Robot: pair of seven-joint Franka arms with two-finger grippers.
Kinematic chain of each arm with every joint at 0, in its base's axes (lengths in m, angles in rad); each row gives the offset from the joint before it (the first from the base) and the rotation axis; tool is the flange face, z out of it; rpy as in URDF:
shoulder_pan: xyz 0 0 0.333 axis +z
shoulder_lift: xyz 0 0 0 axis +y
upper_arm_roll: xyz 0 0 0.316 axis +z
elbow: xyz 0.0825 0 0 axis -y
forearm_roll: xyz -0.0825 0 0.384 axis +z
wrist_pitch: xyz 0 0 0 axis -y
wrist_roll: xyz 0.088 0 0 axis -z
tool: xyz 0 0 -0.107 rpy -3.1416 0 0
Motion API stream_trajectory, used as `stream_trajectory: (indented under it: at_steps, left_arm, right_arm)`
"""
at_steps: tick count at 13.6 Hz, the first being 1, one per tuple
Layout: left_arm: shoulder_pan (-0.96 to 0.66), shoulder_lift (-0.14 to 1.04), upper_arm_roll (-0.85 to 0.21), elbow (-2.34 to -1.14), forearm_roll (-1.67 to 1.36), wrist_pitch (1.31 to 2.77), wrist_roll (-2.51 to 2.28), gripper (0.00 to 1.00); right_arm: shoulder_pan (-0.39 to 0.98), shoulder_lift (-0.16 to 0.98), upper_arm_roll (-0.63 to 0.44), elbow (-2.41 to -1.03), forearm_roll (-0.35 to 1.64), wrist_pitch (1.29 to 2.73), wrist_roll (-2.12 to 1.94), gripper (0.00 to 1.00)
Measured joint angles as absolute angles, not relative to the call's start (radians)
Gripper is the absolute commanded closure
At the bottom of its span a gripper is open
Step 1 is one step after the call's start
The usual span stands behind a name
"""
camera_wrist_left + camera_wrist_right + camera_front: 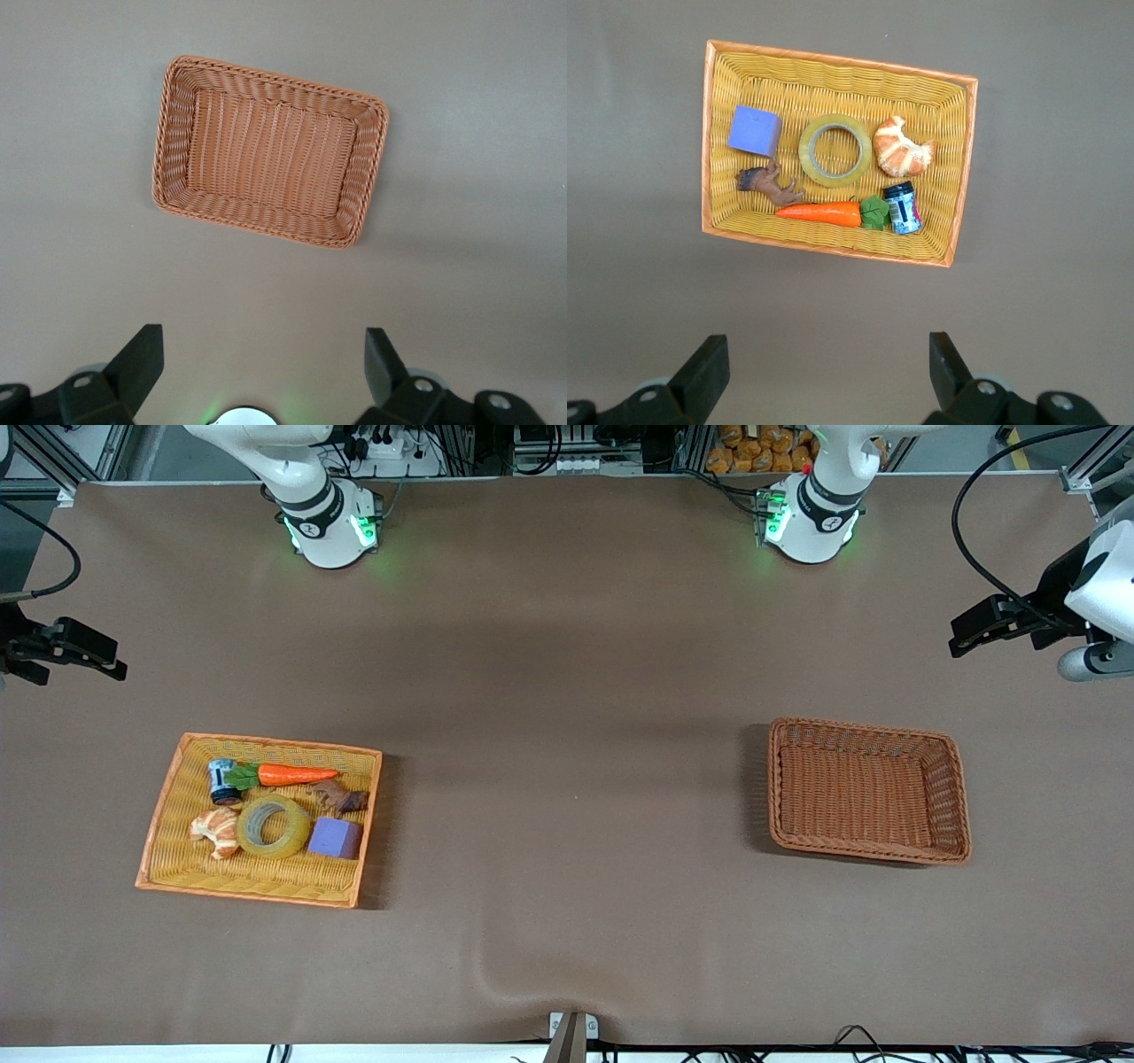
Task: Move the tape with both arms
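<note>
The tape [296, 834], a yellowish translucent ring, lies flat in the yellow basket [168, 815] at the right arm's end of the table, between a croissant toy [215, 831] and a purple block [335, 838]. It also shows in the right wrist view [807, 151]. My right gripper [75, 655] hangs open and empty in the air at that end of the table, apart from the basket; its wrist view [828, 354] shows both fingers spread. My left gripper [974, 631] hangs open and empty at the left arm's end; its wrist view [264, 350] shows nothing between the fingers.
The yellow basket also holds a toy carrot [288, 775], a brown toy [339, 797] and a small can [221, 781]. A brown wicker basket [950, 797] with nothing in it stands toward the left arm's end and shows in the left wrist view [182, 133].
</note>
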State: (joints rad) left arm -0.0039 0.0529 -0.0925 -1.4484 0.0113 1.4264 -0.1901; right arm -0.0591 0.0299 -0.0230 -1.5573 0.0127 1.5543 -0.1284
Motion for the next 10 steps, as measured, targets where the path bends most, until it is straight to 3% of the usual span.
stream_trajectory:
  at_steps: [8, 10]
  left_arm:
    - [-0.003, 0.055, -0.092, -1.448, 0.011, 1.427, -0.19, 0.0]
    - [-0.003, 0.055, -0.092, -1.448, 0.011, 1.427, -0.19, 0.0]
  right_arm:
    - [-0.056, 0.044, -0.021, -1.565, 0.013, 1.56, -0.128, 0.0]
    - [-0.035, 0.069, -0.019, -1.595, 0.014, 1.616, -0.128, 0.0]
